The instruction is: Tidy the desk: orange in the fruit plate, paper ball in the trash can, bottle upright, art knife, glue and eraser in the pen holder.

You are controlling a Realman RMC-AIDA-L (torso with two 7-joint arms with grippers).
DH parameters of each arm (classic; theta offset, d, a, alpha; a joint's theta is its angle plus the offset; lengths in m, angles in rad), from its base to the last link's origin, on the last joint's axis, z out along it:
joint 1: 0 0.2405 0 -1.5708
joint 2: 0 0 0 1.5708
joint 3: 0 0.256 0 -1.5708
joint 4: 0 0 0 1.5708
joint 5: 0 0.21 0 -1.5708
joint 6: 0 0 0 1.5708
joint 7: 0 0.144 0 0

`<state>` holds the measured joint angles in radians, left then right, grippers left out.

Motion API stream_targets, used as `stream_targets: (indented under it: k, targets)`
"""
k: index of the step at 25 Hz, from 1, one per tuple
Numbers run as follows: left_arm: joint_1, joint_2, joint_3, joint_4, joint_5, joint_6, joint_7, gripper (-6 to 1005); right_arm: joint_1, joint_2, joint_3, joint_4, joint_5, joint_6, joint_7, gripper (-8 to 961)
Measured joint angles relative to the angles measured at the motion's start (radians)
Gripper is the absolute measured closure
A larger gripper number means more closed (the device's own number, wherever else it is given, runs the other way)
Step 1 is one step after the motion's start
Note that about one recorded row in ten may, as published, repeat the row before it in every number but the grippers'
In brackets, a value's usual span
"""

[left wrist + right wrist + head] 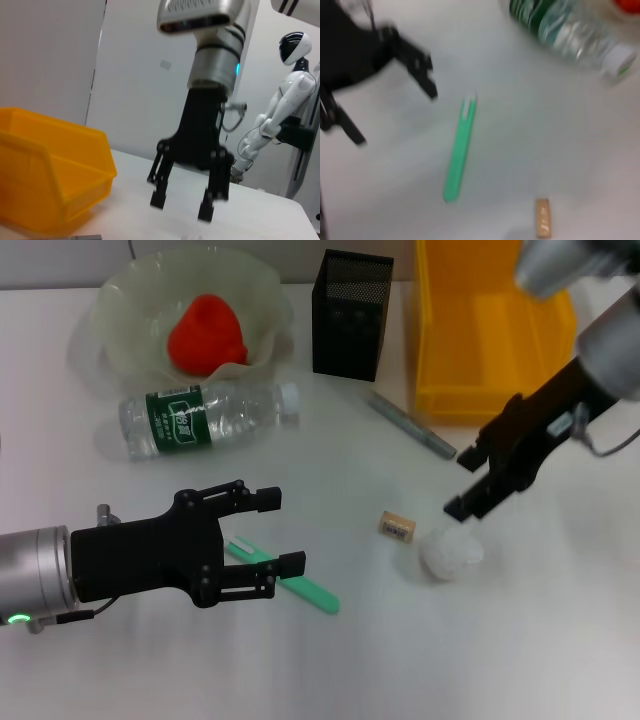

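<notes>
— Where's the right claw (473,488)?
— Open, empty, just above the paper ball (451,552) on the bench (560,640), near the eraser (397,527).
— The left claw (278,532)?
— Open too (over a green knife (300,583)).

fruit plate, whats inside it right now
The orange sits inside the fruit plate, nothing else showing in it. The plate's floor under the fruit is covered, so anything beneath it cannot be seen.
</notes>
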<state>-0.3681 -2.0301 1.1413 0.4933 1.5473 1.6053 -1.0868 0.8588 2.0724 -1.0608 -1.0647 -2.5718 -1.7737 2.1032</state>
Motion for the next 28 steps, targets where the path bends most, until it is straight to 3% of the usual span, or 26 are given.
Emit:
stream_targets:
  k: [4,15,28]
  targets:
    - [0.000,0.000,0.000,0.000,0.000,0.000,0.001,187,-0.040,0.012,-0.160,0.017,0.010,0.115,-0.032,214]
    - [0.000,0.002,-0.004,0.001,0.001,0.000,-0.012,187,-0.043,0.012,-0.292,0.104,0.047,0.174,-0.046,215]
    - [-0.009,-0.001,-0.011,0.001,0.000,0.001,-0.013,187,-0.051,0.012,-0.311,0.100,0.042,0.179,-0.038,288]
